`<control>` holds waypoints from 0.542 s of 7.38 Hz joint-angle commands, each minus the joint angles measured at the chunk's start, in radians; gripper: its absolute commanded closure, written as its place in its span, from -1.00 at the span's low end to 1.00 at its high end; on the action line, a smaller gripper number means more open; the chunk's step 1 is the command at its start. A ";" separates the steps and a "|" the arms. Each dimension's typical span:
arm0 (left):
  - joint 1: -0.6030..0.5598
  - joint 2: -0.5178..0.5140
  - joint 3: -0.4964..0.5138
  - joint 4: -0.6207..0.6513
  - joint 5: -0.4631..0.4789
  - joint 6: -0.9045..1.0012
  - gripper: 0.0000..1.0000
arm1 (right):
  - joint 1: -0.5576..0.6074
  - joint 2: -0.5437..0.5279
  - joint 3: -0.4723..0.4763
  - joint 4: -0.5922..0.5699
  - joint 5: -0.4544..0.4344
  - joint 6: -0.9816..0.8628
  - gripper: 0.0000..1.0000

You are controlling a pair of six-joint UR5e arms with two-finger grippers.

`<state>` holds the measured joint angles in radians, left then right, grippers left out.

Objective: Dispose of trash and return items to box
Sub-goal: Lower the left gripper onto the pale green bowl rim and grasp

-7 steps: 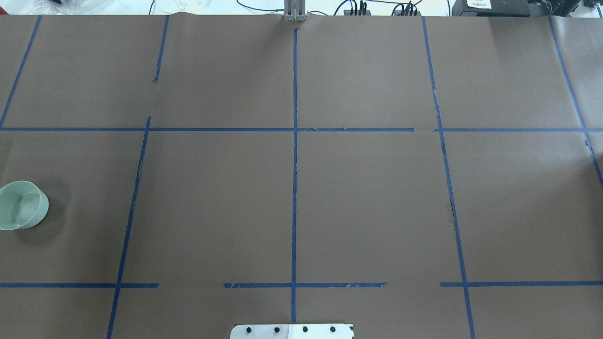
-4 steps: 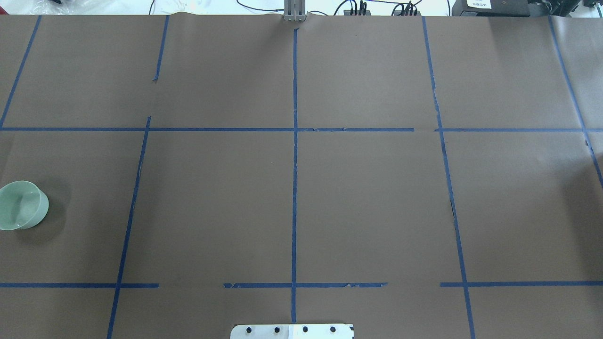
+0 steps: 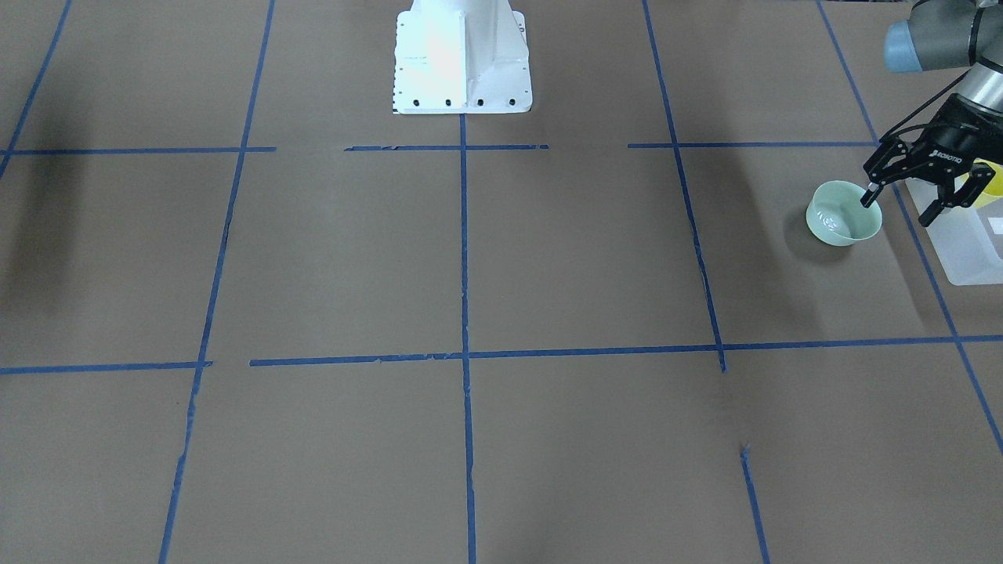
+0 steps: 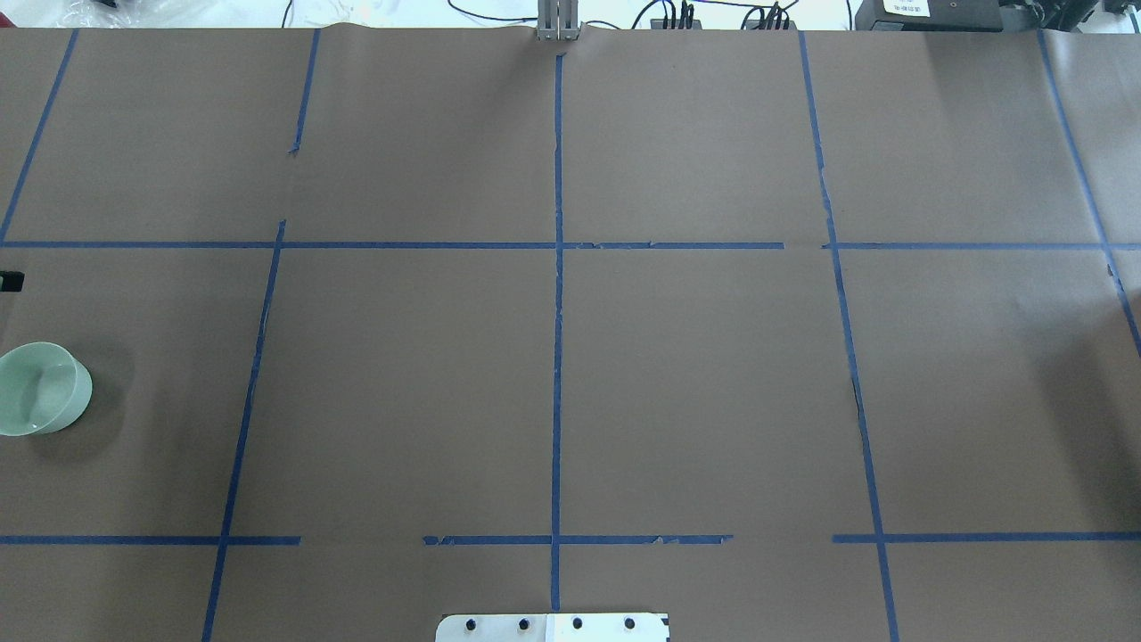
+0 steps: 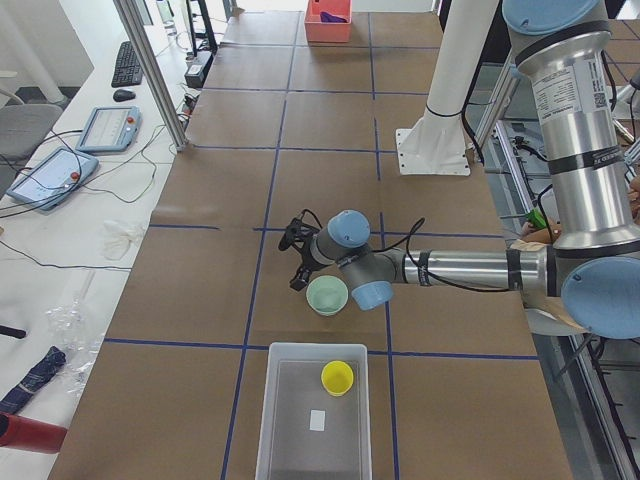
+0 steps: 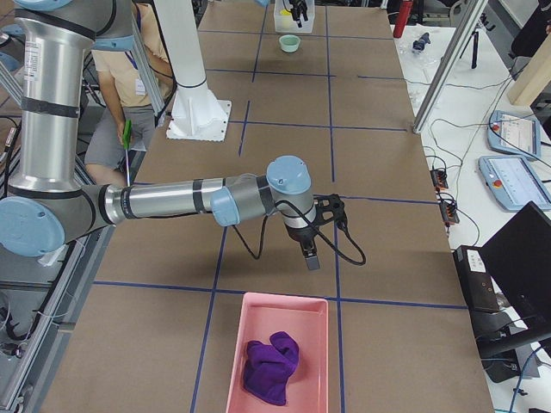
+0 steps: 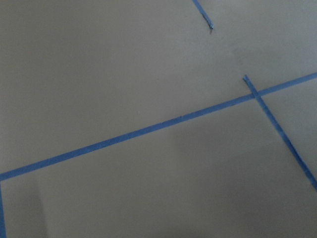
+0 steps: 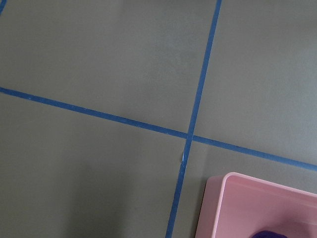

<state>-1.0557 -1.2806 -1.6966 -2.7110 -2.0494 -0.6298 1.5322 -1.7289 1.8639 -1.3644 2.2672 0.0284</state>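
Note:
The pale mint-green bowl (image 3: 838, 215) stands upright on the brown table near its left end; it also shows in the overhead view (image 4: 40, 388) and the exterior left view (image 5: 327, 295). My left gripper (image 3: 901, 205) is open and empty, hovering beside the bowl. Only a black tip of it (image 4: 9, 281) shows in the overhead view. The yellow cup (image 5: 337, 377) stands inside the frosted white bin (image 5: 265, 410). My right gripper (image 6: 308, 254) hangs open over the table near the pink tray.
A pink tray (image 6: 275, 344) with a purple cloth (image 6: 271, 366) sits at the table's right end; its corner shows in the right wrist view (image 8: 257, 208). The robot's white base (image 3: 462, 55) stands at the table's middle edge. Blue tape lines cross the table.
A black tip of my left gripper has come into the overhead view at the left edge, beyond the bowl. The bowl has not moved.

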 commanded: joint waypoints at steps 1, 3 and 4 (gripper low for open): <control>0.071 0.020 0.084 -0.064 0.075 -0.054 -0.83 | -0.003 -0.018 0.001 0.028 0.000 0.002 -1.00; 0.132 0.021 0.178 -0.174 0.126 -0.079 -0.81 | -0.003 -0.031 0.001 0.037 0.000 -0.002 -1.00; 0.146 0.020 0.189 -0.182 0.127 -0.073 -0.73 | -0.003 -0.037 0.001 0.039 -0.002 -0.004 -1.00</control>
<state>-0.9347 -1.2607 -1.5395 -2.8597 -1.9357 -0.7013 1.5294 -1.7576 1.8653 -1.3292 2.2669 0.0273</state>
